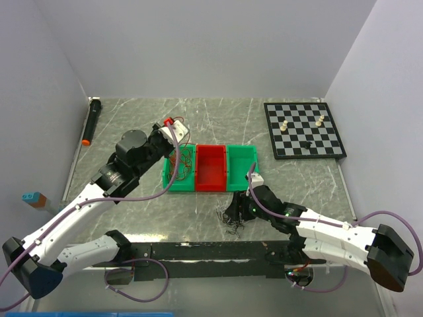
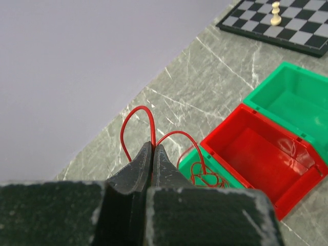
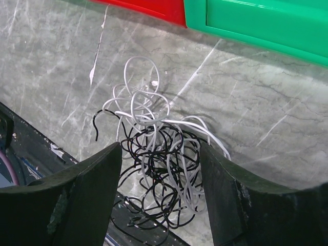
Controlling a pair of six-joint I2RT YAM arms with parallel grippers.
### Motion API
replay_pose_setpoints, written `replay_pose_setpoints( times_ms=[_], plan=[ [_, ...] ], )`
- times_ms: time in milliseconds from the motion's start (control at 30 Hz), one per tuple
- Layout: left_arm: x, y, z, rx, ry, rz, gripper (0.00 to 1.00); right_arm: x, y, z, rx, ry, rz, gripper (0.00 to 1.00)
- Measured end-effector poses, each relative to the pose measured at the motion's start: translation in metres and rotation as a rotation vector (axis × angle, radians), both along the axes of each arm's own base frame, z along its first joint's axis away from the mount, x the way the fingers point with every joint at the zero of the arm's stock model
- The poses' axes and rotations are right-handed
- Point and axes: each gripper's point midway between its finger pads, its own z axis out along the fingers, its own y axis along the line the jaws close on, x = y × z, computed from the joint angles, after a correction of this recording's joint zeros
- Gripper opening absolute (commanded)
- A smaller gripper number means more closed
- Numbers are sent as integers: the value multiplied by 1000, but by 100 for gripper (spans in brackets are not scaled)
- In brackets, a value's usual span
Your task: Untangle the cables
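A tangle of black and white cables [image 3: 159,154] lies on the marble table by its near edge, also seen in the top view [image 1: 231,223]. My right gripper [image 3: 160,148] is open, one finger [image 3: 92,195] on each side of the tangle. Red cables [image 2: 205,177] lie heaped in the left green bin [image 1: 168,177]. One red cable [image 2: 137,110] loops up from that heap into my left gripper [image 2: 153,146], which is shut on it above the bin's far left corner [image 1: 173,125].
A red bin [image 1: 211,166] and a second green bin [image 1: 241,162] stand in a row right of the left bin. A chessboard [image 1: 305,129] with a few pieces lies at the back right. A black marker [image 1: 91,120] lies at the back left.
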Motion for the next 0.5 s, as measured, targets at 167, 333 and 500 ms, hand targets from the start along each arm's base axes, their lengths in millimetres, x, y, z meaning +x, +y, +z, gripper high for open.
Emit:
replay_pose_setpoints(
  times_ms=[167,333,500],
  plan=[
    [2,-1,10,-15,-37,-1,1,0,0,0,0,0,0,69],
    [2,-1,27,-22,-83,-8,1,0,0,0,-1,0,0,68],
    [-2,1,56,-54,-140,-14,1,0,0,-1,-2,1,0,68]
  ],
)
